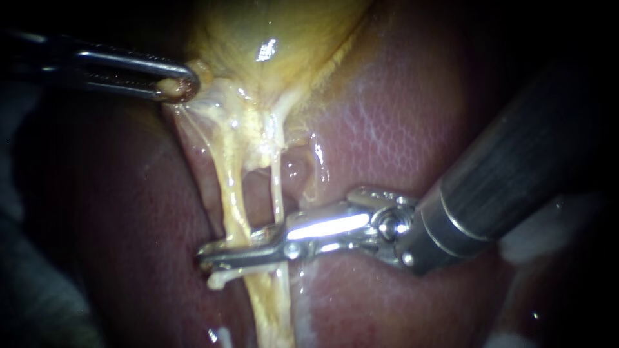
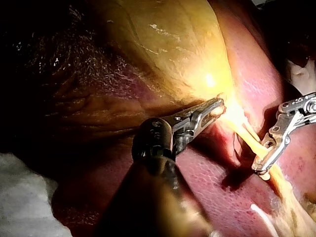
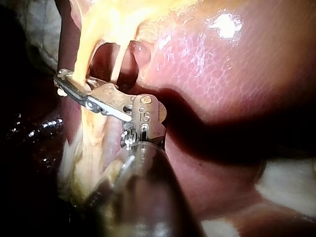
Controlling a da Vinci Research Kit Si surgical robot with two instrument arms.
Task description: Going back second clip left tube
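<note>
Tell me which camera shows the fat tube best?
Endoscope view: the left tube runs unhidden from gallbladder to right instrument. The left wrist view catches a short stretch; the right wrist view, the instrument crossing it.

"Can you read any writing from where you stand?"

"Only one spot carries any. On the right instrument (image 3: 144, 114), just behind its pincer (image 3: 61, 83), the round metal hinge housing has a small stamped mark of about two characters. It shows in the right wrist view."

"What does it say?"

"It says 'is'."

"And the left instrument (image 2: 159, 142)?"

"No lettering on its metal that I can read, in any view. Nothing else around either one bears a word, a number or a sign."
</note>
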